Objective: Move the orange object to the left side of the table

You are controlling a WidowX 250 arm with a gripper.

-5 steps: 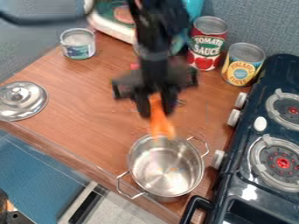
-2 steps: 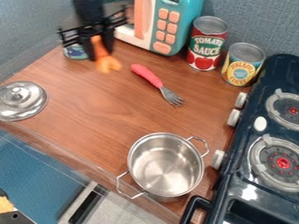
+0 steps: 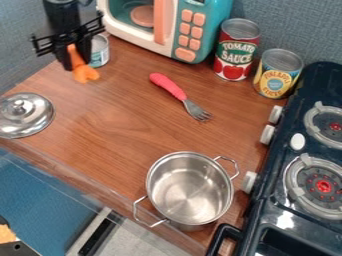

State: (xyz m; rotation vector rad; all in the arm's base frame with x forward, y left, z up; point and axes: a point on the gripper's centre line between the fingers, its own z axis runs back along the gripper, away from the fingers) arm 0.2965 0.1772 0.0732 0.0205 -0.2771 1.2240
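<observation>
My gripper [image 3: 77,59] hangs at the upper left, in front of a small can and close to the wooden table's [image 3: 110,117] back left edge. It is shut on the orange object [image 3: 83,72], whose wider end points down between and below the black fingers. Whether that lower end touches the table, I cannot tell.
A silver lid [image 3: 25,114] lies at the left edge, with the small can [image 3: 99,51] behind the gripper. Farther right are a pink-handled fork [image 3: 175,91], a toy microwave [image 3: 167,27], two cans, a steel pot [image 3: 190,189] and the stove [image 3: 307,165].
From above the pot, the gripper has swung up and left across the table, carrying the orange object. Since the later earlier frame it has shifted a little farther left.
</observation>
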